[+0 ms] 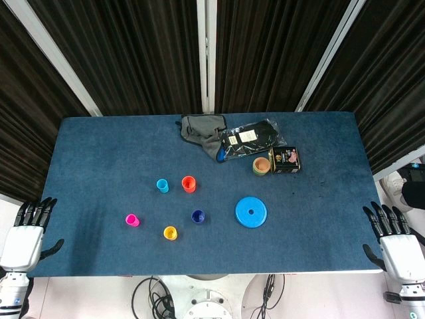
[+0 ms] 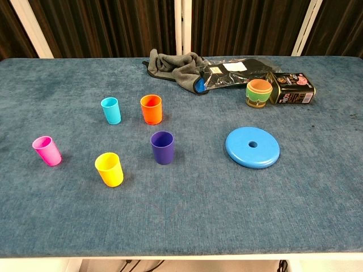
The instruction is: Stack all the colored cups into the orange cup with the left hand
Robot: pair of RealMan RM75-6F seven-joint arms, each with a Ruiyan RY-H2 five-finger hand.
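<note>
Standing upright and apart on the desk point(image 2: 317, 215), orange cup point(image 2: 151, 109), cyan cup point(image 2: 111, 110), purple cup point(image 2: 163, 147), yellow cup point(image 2: 109, 169), pink cup point(image 2: 47, 151), left hand point(image 1: 28, 232) and right hand point(image 1: 396, 237) raised at the near corners, fingers spread, holding nothing.

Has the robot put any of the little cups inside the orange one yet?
Not yet. The orange cup stands empty, and the cyan cup, purple cup, yellow cup and pink cup all stand apart on the table. The left hand holds nothing, waiting at the table's edge. All four cups are left to stack.
</note>
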